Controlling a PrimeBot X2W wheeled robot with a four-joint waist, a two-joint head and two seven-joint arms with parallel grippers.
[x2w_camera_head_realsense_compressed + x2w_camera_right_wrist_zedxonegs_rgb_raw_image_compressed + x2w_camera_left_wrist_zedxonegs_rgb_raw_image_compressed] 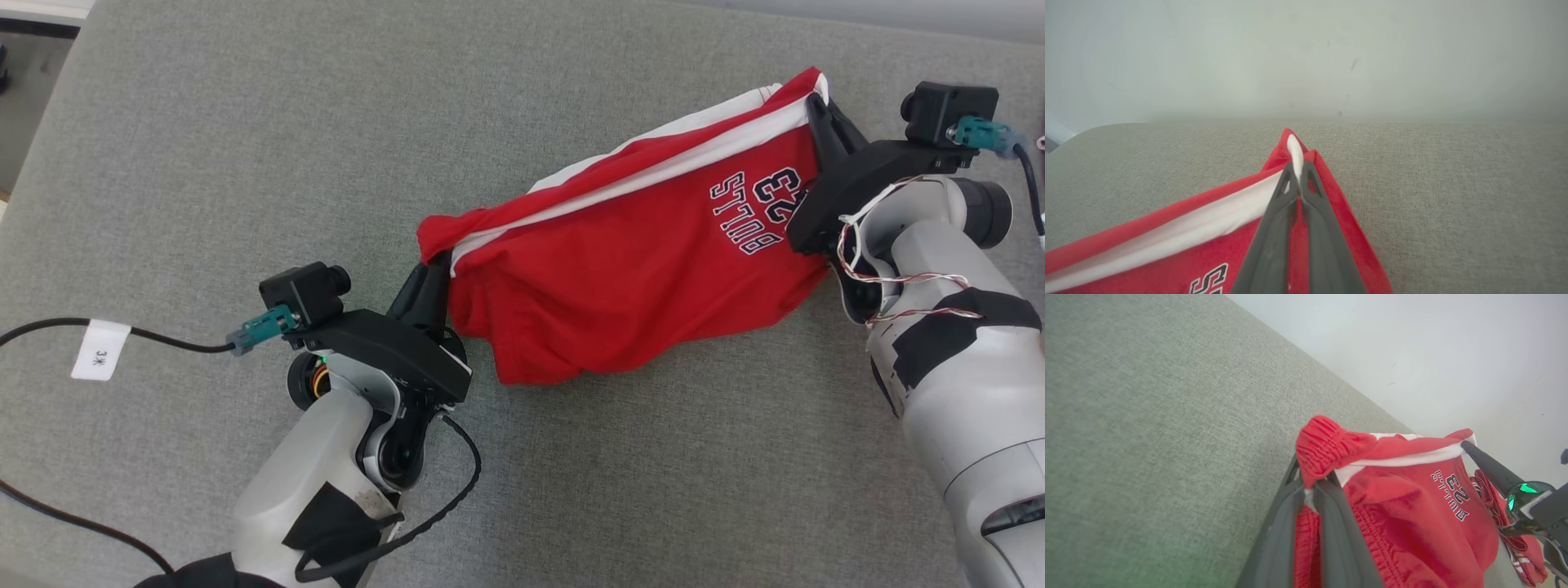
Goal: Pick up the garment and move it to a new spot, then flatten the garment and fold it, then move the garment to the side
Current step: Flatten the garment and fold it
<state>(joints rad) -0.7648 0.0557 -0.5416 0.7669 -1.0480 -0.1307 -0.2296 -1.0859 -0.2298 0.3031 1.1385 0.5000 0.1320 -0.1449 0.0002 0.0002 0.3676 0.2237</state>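
The red garment [637, 269] hangs stretched between both claws over the grey cushion [245, 163], toward the cushion's far right part, its lower folds sagging toward it. The left claw [433, 273] is pressed together, pinching the gathered waistband end. The right claw [816, 102] pinches the white-striped corner. Judged light, limp and prone to bunching; corners and waistband offer the surest hold.
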